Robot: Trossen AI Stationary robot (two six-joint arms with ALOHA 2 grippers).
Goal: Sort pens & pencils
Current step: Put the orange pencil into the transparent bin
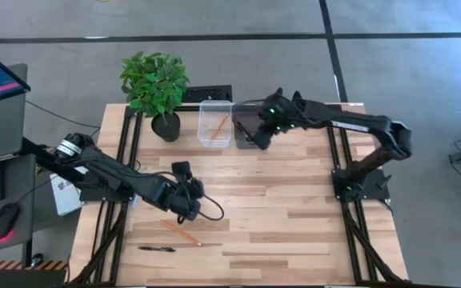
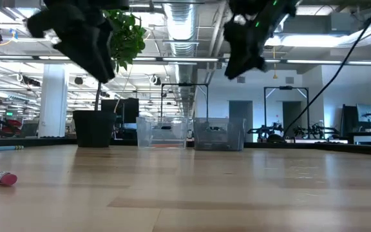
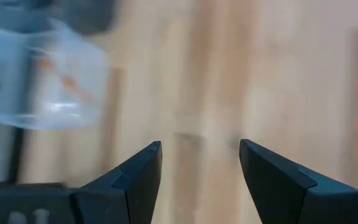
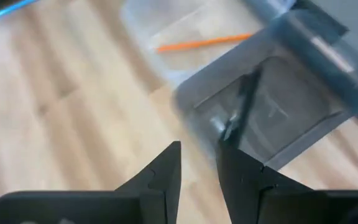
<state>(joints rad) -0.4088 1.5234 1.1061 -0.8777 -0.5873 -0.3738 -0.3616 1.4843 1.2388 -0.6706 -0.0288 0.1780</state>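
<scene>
Right pincer (image 4: 197,163) parted, empty, above grey bin (image 4: 328,74) holding black pen (image 4: 240,106); left pincer (image 3: 201,163) spread wide over bare desk (image 3: 241,74). Pen's tip blurred.

Pencil (image 1: 218,125) in clear bin; pencil (image 1: 182,233), pen (image 1: 157,249) on table (near front edge).

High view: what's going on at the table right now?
Two arms are sorting pens and pencils into two bins at the table's far edge. The right gripper hovers over the darker bin, jaws apart, with a black pen lying inside. The clear bin beside it holds an orange pencil. The left gripper is open and empty above the table, near a loose pencil and a loose pen.
</scene>
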